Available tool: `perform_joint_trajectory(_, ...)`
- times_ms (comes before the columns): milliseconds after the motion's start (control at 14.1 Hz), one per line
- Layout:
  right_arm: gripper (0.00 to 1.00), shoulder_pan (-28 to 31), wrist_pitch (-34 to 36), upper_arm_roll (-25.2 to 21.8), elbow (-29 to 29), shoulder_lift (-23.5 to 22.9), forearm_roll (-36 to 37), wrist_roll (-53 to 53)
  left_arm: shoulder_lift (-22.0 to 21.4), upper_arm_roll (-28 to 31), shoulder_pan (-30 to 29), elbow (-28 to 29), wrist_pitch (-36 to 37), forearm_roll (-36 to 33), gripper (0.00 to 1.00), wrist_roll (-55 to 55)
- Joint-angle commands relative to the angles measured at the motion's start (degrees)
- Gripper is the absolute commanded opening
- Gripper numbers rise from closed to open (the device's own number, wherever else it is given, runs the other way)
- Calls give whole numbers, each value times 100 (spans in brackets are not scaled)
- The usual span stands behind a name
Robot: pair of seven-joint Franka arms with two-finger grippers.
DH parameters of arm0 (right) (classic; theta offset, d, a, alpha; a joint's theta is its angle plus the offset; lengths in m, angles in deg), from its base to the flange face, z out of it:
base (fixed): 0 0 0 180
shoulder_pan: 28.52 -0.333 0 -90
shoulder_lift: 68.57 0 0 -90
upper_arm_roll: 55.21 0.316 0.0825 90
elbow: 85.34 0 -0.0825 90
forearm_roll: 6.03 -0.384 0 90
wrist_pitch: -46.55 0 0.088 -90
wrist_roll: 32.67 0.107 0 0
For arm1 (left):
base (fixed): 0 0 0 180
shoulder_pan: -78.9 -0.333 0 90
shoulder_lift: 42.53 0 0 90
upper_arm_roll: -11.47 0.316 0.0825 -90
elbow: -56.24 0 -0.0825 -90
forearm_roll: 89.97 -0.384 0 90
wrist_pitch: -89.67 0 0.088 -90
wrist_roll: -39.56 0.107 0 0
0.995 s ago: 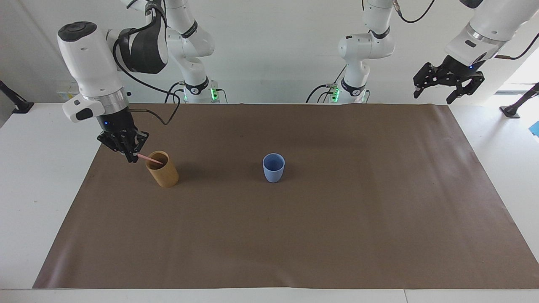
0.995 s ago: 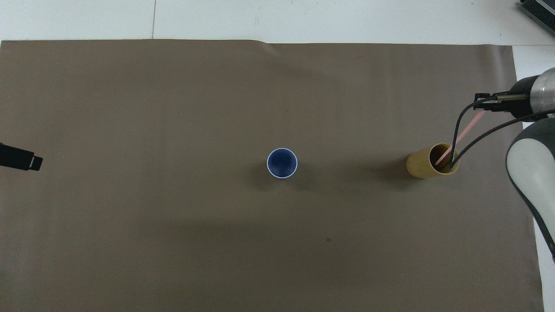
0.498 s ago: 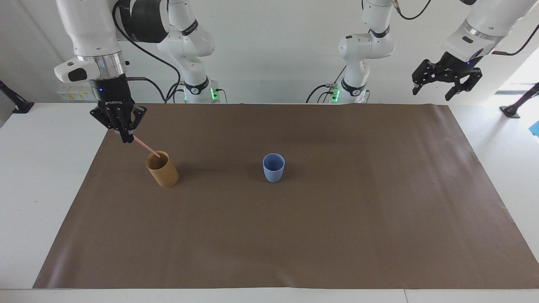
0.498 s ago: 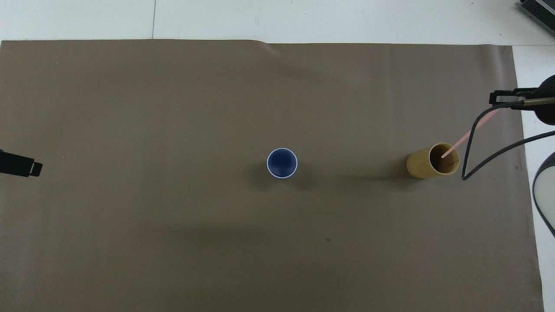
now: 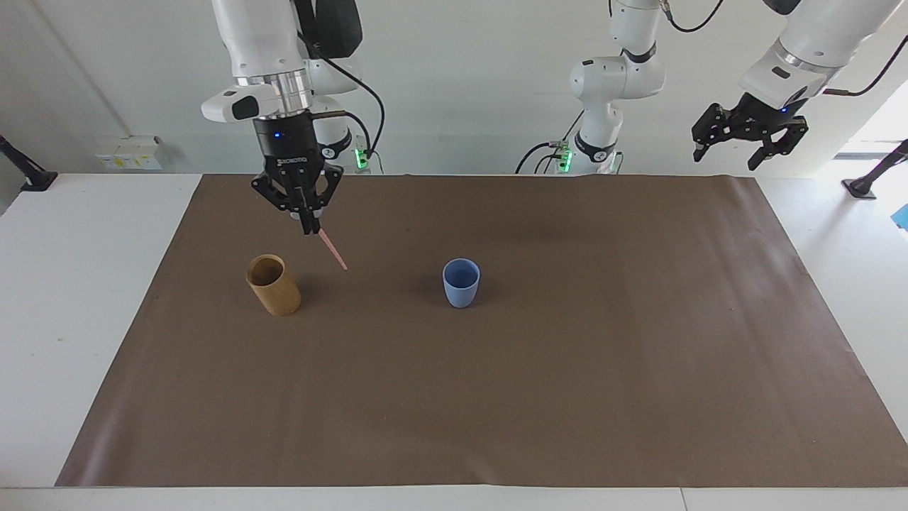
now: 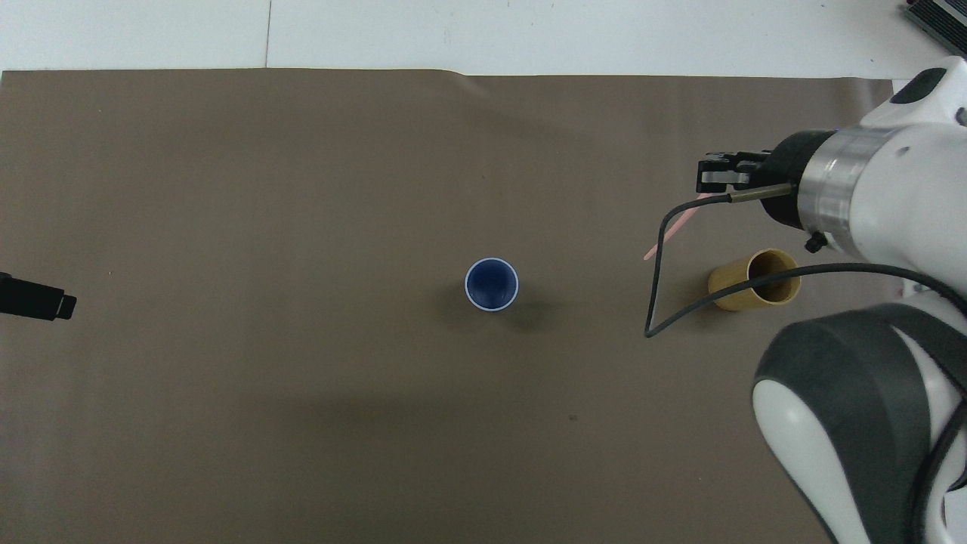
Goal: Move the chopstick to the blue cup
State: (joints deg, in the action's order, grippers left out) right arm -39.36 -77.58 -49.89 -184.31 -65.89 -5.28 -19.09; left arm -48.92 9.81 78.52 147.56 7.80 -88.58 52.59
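The chopstick (image 5: pixel 333 250) is pinched by its top end in the closed right gripper (image 5: pixel 308 227) – tilted, it could be knocked against the blue cup (image 5: pixel 461 282) rim and missed; the left gripper (image 5: pixel 738 142) waits, spread open.

Matt brown paper sheet (image 5: pixel 567 369); smooth matt plastic blue cup (image 5: pixel 461 283); wood-look tan cup (image 5: pixel 274 285).

I'm holding the chopstick (image 5: pixel 333 250) pinched in the right gripper (image 5: pixel 307 227), tilted, hanging over the brown mat (image 5: pixel 496 390) between the tan cup (image 5: pixel 274 285) and the blue cup (image 5: pixel 461 282) — the left gripper (image 5: pixel 738 150) is waiting spread, raised well off toward the left arm's end from the blue cup.
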Motion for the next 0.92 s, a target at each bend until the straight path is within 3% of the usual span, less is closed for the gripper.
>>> perform_joint_trajectory(0,0,-505,-487,-23,-69,-39,-24,443,-171,-26,-6,176,-127,-104,100,7)
perform_joint_trajectory(213,0,-919,-1137,-23,-69,-381,47,1092,-161,-26,-15,140,-118,-104,100,7)
perform_joint_trajectory(498,0,-1148,-1218,-14,-165,-558,223,1279,-161,-26,-15,140,-109,-104,100,7)
perform_joint_trajectory(853,0,-1280,-1253,-14,-692,-585,223,1314,-153,-26,-24,140,-118,-104,100,7)
